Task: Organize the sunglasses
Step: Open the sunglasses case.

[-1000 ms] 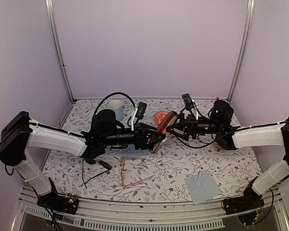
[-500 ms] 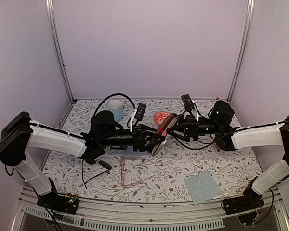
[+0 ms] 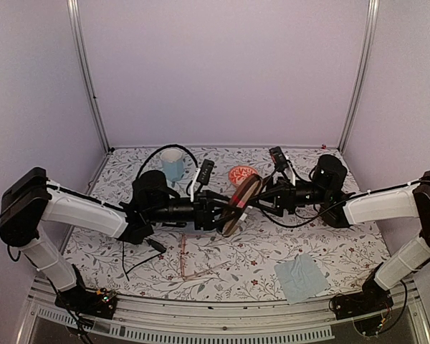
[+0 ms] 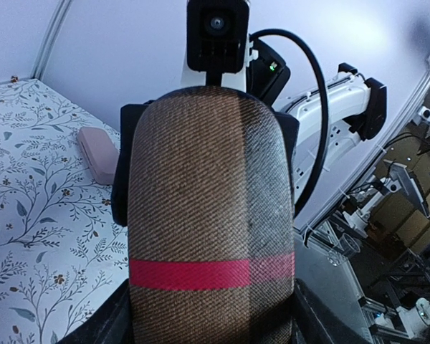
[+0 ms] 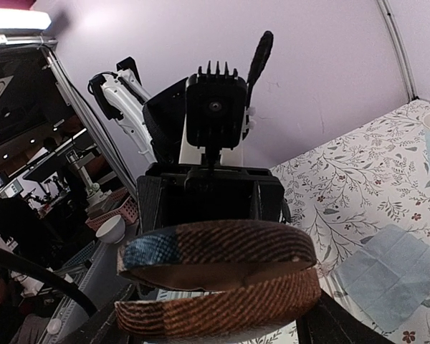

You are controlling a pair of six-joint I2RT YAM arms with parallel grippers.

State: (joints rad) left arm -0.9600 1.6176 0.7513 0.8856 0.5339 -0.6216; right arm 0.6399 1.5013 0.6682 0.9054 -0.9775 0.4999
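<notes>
Pale lilac walls close in a desk (image 3: pixel 330 244) covered with a flowered cloth, and the two arms meet above its middle. Both hold the same brown case (image 3: pixel 238 204) with a red band, raised off the desk and tilted. The left gripper (image 3: pixel 224 213) is clamped on the case's lower end, its fingers flanking the woven body in the left wrist view. The right gripper (image 3: pixel 261 190) is clamped on the upper end. In the right wrist view the case is seen edge-on, and its two halves look slightly parted along the seam. The pinkish see-through glasses (image 3: pixel 186 256) lie flat on the desk in front of the left arm, near the front edge and apart from both grippers. A folded blue cloth (image 3: pixel 301 278) lies near the front right. At the back stand a light blue mug (image 3: pixel 173 163) and a red dish (image 3: pixel 239 173). A pink case (image 4: pixel 98 153) rests on the desk beyond the brown one in the left wrist view.
</notes>
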